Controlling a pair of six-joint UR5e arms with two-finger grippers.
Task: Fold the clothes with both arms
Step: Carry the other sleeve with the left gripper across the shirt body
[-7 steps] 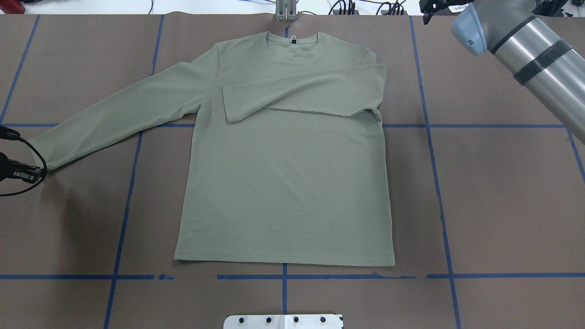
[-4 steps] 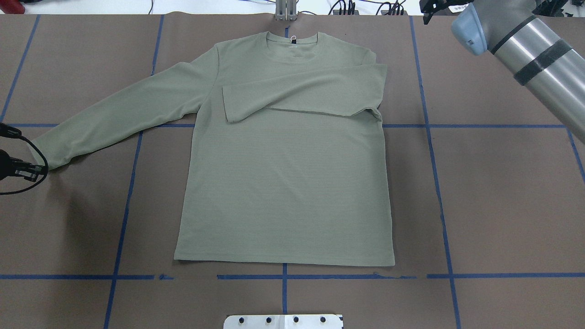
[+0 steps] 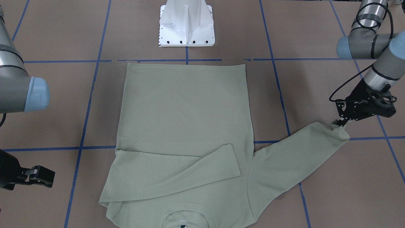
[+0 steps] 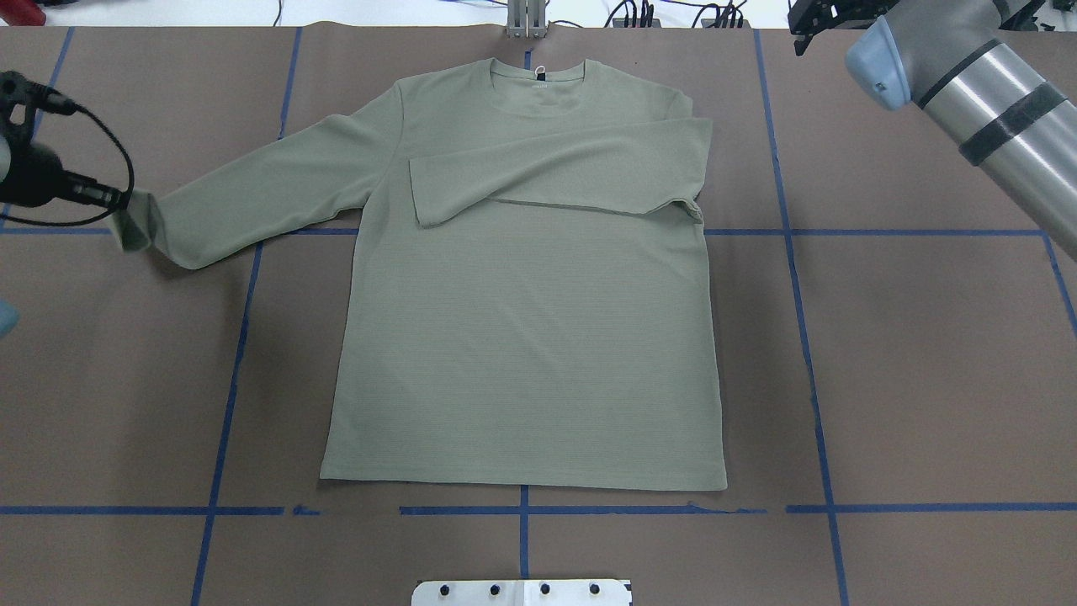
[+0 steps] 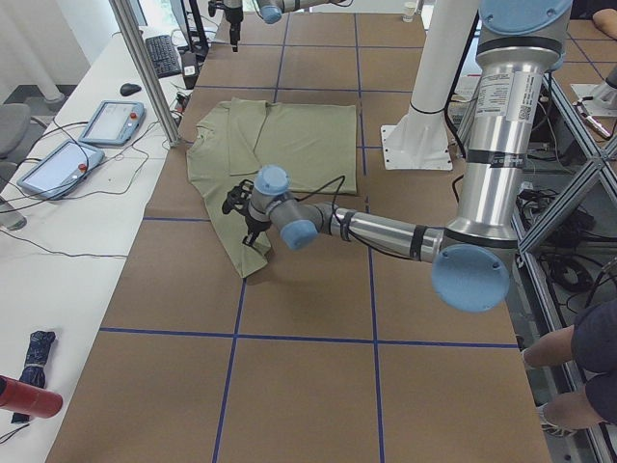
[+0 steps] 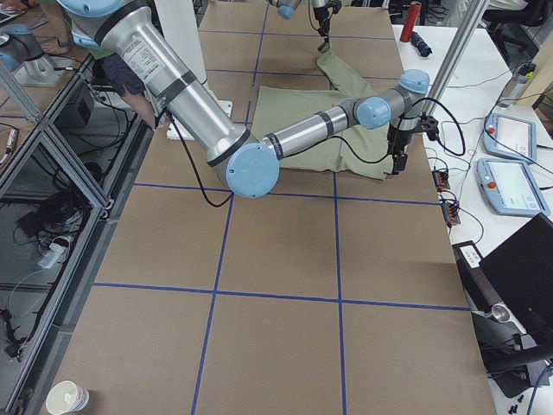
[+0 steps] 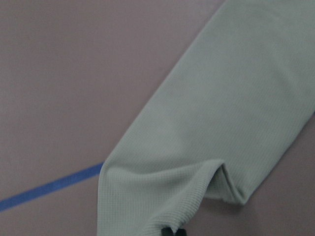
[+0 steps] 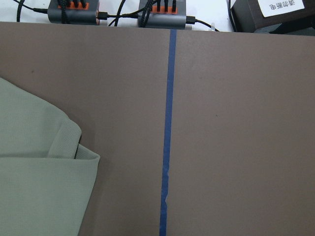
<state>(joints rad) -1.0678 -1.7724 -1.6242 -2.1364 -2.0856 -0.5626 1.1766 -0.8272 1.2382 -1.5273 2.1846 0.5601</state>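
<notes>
One pale sage-green shirt (image 4: pixel 522 337) lies flat in the middle of the brown-covered bench (image 4: pixel 925 379). Its hem runs along the blue tape line (image 4: pixel 589 509) near the robot's edge, and its ribbed neck (image 4: pixel 538 80) is close to the far edge.

Sleeve on the robot's right (image 4: pixel 555 172): folded across the chest, cuff end resting on the body panel, fold edge at the shirt's right side.

Sleeve on the robot's left (image 4: pixel 269 189): stretched out toward the bench's left end. Its cuff (image 4: pixel 133 223) is doubled over.

Left tool (image 3: pixel 341 123): clenched on that cuff, pinching the fabric at the very end of the sleeve. In the side view from the left end, the cuff is raised off the bench and the sleeve sags below the tool. The left wrist view shows the cuff bunched into a small ridge right at the black fingertips (image 7: pixel 170 231).

Right tool (image 3: pixel 47 177): hangs over bare bench near the far right corner, apart from the shirt; it is wide open. The right wrist view shows only the shirt's shoulder corner beside a tape line.

White pedestal base (image 3: pixel 186 23): at the robot's edge, just beyond the hem.
</notes>
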